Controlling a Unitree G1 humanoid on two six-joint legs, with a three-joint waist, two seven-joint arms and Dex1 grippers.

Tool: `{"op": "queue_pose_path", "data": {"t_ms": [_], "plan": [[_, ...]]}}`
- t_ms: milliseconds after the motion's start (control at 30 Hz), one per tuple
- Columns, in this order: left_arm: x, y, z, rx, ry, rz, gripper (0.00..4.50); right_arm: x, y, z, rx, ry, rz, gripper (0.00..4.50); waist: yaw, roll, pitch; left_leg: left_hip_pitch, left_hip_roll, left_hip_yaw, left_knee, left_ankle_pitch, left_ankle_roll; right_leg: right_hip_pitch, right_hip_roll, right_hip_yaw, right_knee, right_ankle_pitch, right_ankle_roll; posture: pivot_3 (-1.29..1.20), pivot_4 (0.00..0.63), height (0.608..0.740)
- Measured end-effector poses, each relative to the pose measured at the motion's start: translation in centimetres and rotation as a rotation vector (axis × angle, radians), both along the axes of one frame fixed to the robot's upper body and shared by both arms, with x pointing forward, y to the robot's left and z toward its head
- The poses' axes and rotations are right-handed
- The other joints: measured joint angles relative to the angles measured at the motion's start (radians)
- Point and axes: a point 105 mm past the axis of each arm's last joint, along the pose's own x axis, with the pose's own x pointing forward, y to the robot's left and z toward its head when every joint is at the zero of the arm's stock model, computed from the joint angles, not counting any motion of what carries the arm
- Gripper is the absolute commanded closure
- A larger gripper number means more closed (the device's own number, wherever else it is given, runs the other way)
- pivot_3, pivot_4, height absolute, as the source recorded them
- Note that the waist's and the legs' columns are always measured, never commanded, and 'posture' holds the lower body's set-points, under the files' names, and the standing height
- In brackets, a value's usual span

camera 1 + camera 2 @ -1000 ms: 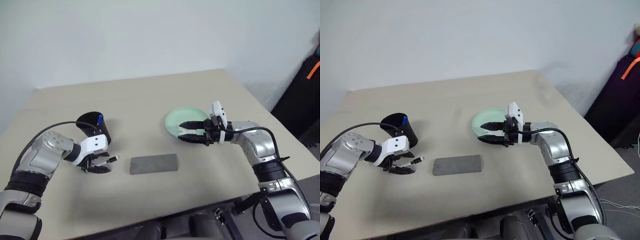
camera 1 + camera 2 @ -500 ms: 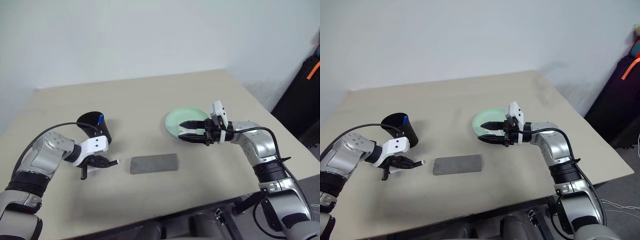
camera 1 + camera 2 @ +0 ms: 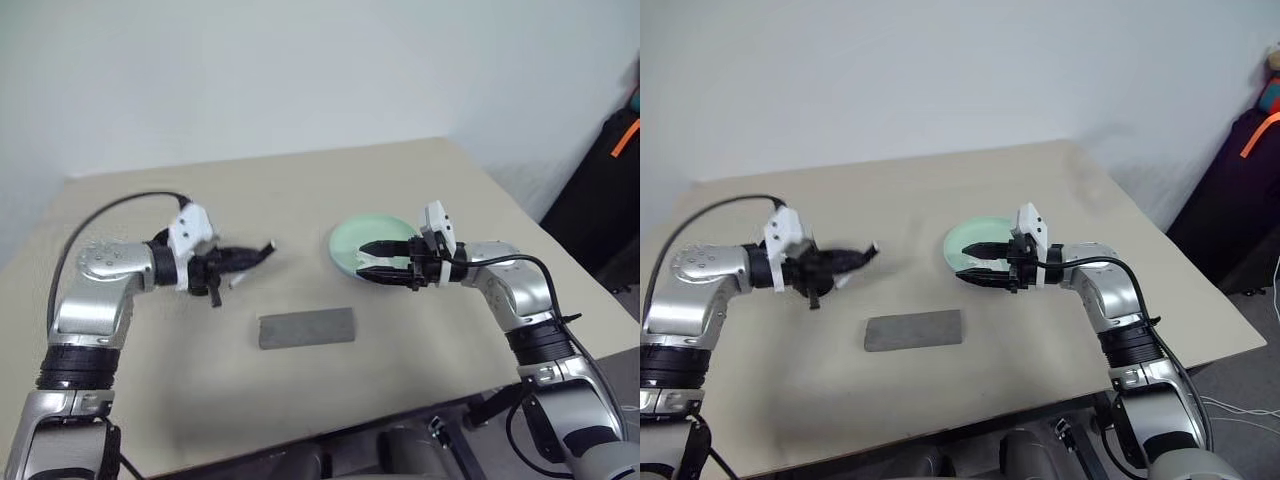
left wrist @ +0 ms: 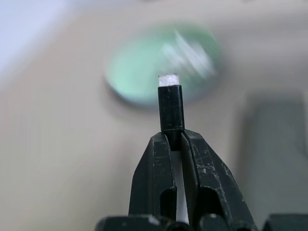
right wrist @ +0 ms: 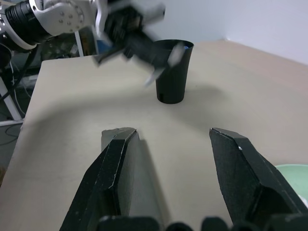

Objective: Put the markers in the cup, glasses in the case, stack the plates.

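Left claw (image 4: 176, 144) clenched on black-capped marker (image 4: 170, 107), lifted above table (image 3: 300, 190), cap jutting past fingertips toward mint green plate (image 3: 372, 243). Right claw (image 3: 372, 260) spread, nothing between fingers, hovering at plate's near edge. Grey case (image 3: 306, 327) flat on table between arms, nearer front edge. Right wrist view adds black cup (image 5: 172, 71) (blue marker cap at rim, just behind left claw).

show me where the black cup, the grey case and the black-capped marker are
black cup (image 5: 171, 77), right wrist view, on its outer side wall.
grey case (image 3: 306, 328), left eye view, middle of its flat top.
black-capped marker (image 4: 170, 108), left wrist view, on the black cap sticking out past the shut left gripper (image 4: 175, 137).
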Motion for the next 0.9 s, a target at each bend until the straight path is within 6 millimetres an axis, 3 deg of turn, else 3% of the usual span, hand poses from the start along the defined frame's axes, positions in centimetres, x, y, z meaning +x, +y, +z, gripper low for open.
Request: {"op": "queue_pose_path", "data": {"t_ms": [200, 333, 633, 900], "plan": [[2.1, 2.4, 3.9, -0.180, -0.271, 0.303, 4.47, 0.1, 0.0, -0.1, -0.008, -0.007, -0.002, 1.92, 0.001, 0.000, 0.000, 0.000, -0.001, 0.000, 0.001, 0.000, 0.000, 0.001, -0.001, 0.000, 0.000, 0.000, 0.000, 0.00, 0.000, 0.740], [2.5, 4.1, 5.2, -0.224, -0.382, 0.469, 4.47, 0.1, 0.0, -0.2, -0.015, -0.012, -0.002, 1.92, 0.001, -0.001, 0.000, 0.000, -0.002, 0.000, 0.001, 0.000, 0.000, 0.001, -0.001, 0.000, -0.001, 0.000, 0.000, 0.00, 0.000, 0.740], [2.0, 7.0, 3.2, -0.205, -0.416, 0.691, 4.47, 0.1, -0.1, -0.2, -0.023, -0.018, 0.002, 1.92, 0.001, -0.001, 0.000, 0.000, -0.002, 0.000, 0.001, 0.000, 0.000, 0.001, -0.001, 0.000, 0.000, 0.000, 0.000, 0.00, 0.000, 0.740], [1.8, 7.6, 1.4, -0.233, -0.395, 0.738, 4.47, 0.1, 0.0, 0.1, -0.021, -0.026, 0.017, 1.92, 0.001, -0.001, 0.000, 0.000, -0.002, 0.000, 0.001, 0.000, 0.000, 0.002, -0.001, 0.000, 0.000, 0.000, 0.000, 0.00, 0.000, 0.740]]}}
